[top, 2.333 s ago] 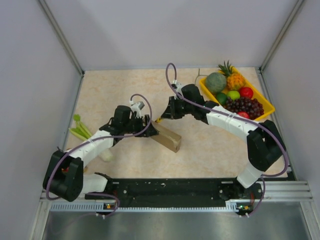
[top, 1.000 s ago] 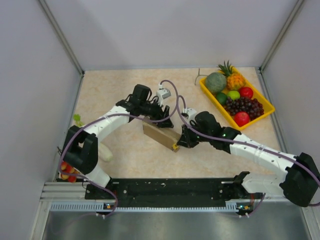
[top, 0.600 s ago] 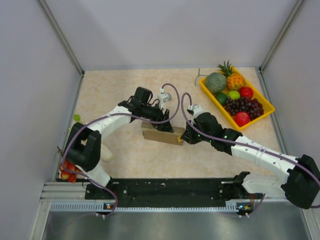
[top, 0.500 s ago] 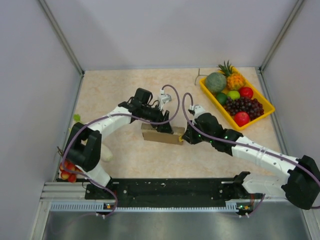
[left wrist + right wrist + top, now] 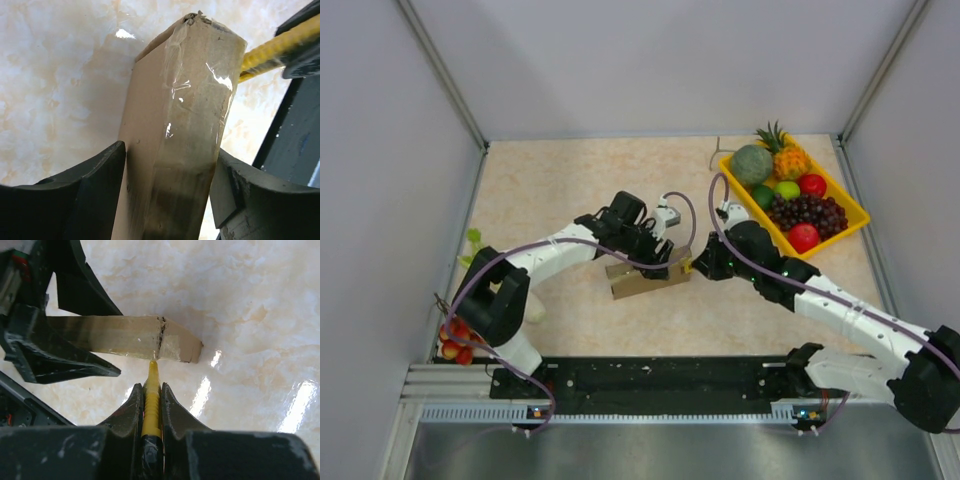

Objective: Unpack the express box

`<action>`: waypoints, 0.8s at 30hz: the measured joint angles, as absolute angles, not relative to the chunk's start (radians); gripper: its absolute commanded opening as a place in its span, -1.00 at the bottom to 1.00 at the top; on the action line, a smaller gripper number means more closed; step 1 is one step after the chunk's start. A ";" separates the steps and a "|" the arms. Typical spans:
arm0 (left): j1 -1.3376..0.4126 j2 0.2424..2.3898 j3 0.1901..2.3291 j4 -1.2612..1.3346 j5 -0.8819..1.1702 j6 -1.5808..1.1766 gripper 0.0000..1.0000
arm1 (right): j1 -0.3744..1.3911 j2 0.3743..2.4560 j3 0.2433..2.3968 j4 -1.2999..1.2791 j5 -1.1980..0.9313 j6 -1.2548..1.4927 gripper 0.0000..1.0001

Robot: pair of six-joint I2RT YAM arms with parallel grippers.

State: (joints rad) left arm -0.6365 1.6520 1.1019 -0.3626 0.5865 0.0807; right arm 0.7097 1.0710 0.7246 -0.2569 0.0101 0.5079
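The left arm sweeps from its base at the near left corner out to the middle of the surface, elbow bent, wrist turned down. The left gripper straddles the express box; in its wrist view the fingers sit on either side of the broad cardboard sides, still closing and not yet clamped on the box. The right arm stretches low from the near right corner towards the middle. The right gripper is closed tight on a thin yellow tool, and the tool's tip touches the box at the tape seam near its right end.

The box stands on one long narrow side, with the opposite taped face towards the left wrist camera. Seen from above, its long axis runs roughly left to right, the right end angled a little farther from the arm bases.

Bare surface lies beyond the box up to the back wall, with a narrower strip between it and the near rail. The yellow fruit tray sits well apart at the far right corner. Some green leaves and red fruits lie along the left edge.
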 measured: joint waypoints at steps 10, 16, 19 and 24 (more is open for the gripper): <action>-0.722 1.659 1.152 -0.413 0.358 0.176 -0.06 | 0.664 0.881 0.660 -0.308 0.026 0.563 -1.00; -0.790 1.665 1.158 -0.421 0.214 0.225 -0.21 | 0.595 0.751 0.648 -0.342 0.061 0.588 -1.00; -0.827 1.665 1.155 -0.410 0.155 0.267 -0.27 | 0.573 0.750 0.649 -0.346 0.080 0.596 -1.00; -0.873 1.641 1.119 -0.364 0.079 0.346 -0.26 | 0.562 0.767 0.651 -0.350 0.085 0.599 -1.00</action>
State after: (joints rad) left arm -0.8726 1.6413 1.1191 -0.3645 0.0792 0.3462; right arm 0.5617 0.7670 0.6506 -0.3496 0.0853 0.5991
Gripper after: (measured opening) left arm 0.402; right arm 0.084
